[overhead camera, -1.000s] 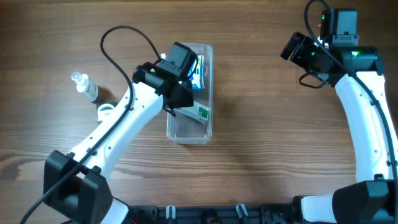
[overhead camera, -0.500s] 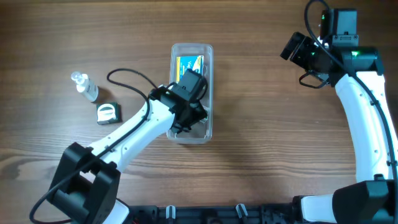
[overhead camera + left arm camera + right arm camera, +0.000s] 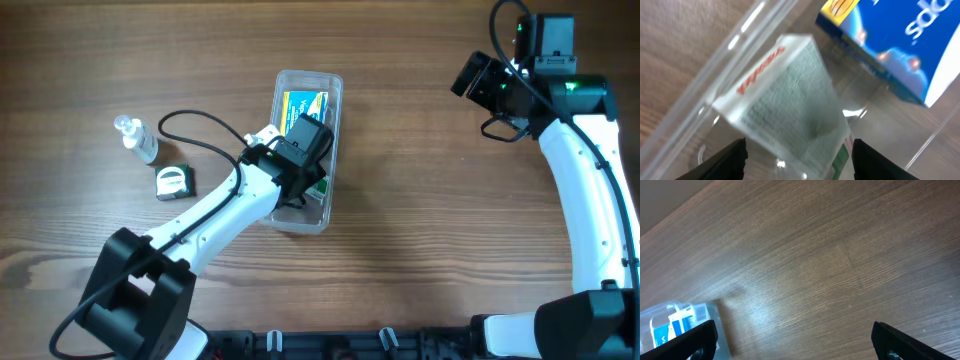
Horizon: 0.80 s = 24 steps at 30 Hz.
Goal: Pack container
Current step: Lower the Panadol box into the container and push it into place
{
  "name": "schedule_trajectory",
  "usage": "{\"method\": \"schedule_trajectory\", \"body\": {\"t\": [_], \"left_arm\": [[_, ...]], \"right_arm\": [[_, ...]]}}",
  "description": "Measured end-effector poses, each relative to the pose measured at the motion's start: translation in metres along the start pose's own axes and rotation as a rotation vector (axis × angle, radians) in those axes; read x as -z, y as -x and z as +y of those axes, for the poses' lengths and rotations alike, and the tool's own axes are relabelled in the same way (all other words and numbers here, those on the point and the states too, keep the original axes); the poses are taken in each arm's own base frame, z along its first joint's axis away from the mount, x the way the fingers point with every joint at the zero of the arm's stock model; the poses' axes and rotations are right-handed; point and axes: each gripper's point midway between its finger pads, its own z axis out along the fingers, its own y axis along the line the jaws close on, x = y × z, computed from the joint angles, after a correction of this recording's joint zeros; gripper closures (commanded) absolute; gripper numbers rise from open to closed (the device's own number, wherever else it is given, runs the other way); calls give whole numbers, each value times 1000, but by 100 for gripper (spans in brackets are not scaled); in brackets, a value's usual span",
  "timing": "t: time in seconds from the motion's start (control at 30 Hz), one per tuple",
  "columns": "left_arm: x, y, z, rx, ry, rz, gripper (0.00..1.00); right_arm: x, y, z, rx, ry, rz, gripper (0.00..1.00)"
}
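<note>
The container [image 3: 332, 140] is a long clear tub in the middle of the table, slightly skewed. A blue box [image 3: 305, 101] lies in its far end. My left gripper [image 3: 303, 188] reaches down into its near end. In the left wrist view, a white box with red lettering and a green edge [image 3: 785, 100] lies between the open left gripper [image 3: 797, 160] fingers, next to the blue box [image 3: 900, 45] and the tub wall [image 3: 705, 75]. My right gripper [image 3: 470, 78] hovers open and empty at the far right. The right wrist view shows the tub [image 3: 702, 312] at its lower left.
A small clear bottle [image 3: 135, 138] and a tape measure [image 3: 173, 182] sit left of the tub. The left arm's cable loops above them. Bare wood lies between the tub and the right arm.
My left gripper moved from the tub's far end to its near end over the white box, uncovering the blue box. The tub's near end shifted slightly left. The right arm stayed still.
</note>
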Motion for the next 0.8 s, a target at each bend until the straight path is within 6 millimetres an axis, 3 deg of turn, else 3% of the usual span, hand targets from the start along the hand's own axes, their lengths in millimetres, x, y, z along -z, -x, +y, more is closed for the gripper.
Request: {"method": "schedule_trajectory", "body": {"t": [0.27, 0.5, 0.8], "left_arm": [[1, 25, -16, -193, -42, -133, 32], [-22, 11, -5, -281, 23, -69, 31], [-22, 14, -11, -292, 1, -85, 51]], "right_arm": [[0, 0, 0, 0, 0, 0, 0], [0, 0, 0, 0, 0, 0, 0], [0, 0, 0, 0, 0, 0, 0]]}}
